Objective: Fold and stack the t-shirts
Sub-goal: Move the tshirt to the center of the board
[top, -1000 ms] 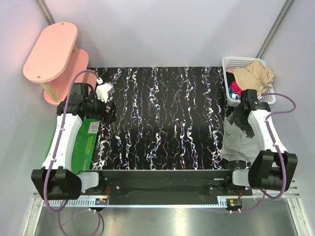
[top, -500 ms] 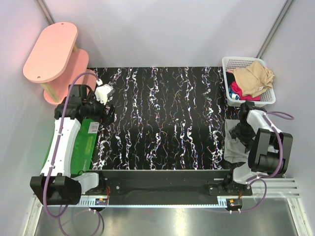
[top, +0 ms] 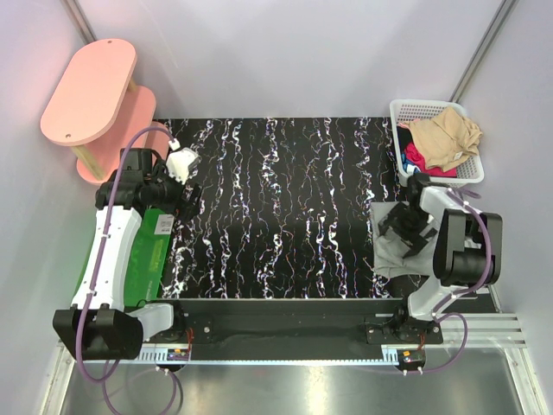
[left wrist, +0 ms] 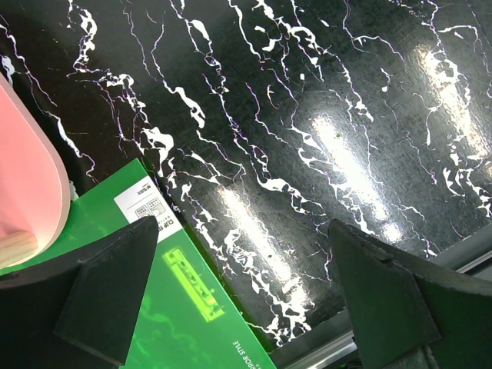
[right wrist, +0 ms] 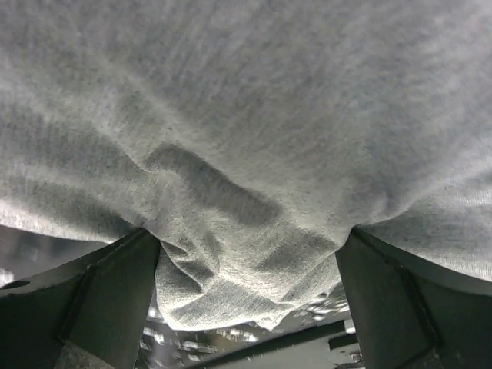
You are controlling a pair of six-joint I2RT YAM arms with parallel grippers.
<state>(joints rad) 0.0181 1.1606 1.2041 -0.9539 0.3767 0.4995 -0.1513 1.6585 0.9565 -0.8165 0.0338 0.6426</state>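
A heather grey t-shirt [top: 389, 258] lies crumpled at the table's right edge. My right gripper [top: 404, 228] is down on its upper part. In the right wrist view the grey t-shirt [right wrist: 246, 115] fills the frame and a bunched fold sits between the jaws of the right gripper [right wrist: 250, 238], which stand wide apart. A tan t-shirt [top: 445, 138], a red one [top: 415, 158] and a bit of blue cloth [top: 408, 169] lie in the white basket [top: 402, 108]. My left gripper [top: 188, 201] is open and empty at the table's left edge, and also shows in the left wrist view [left wrist: 242, 231].
A green box [top: 147, 246] lies on the left end of the black marbled table [top: 285, 207], also in the left wrist view [left wrist: 192, 307]. A pink two-tier stool [top: 91, 91] stands at the back left. The basket stands at the back right corner.
My right arm has folded back and its gripper has moved left. The grey t-shirt has shifted left with it, further onto the table. The left arm has barely moved.
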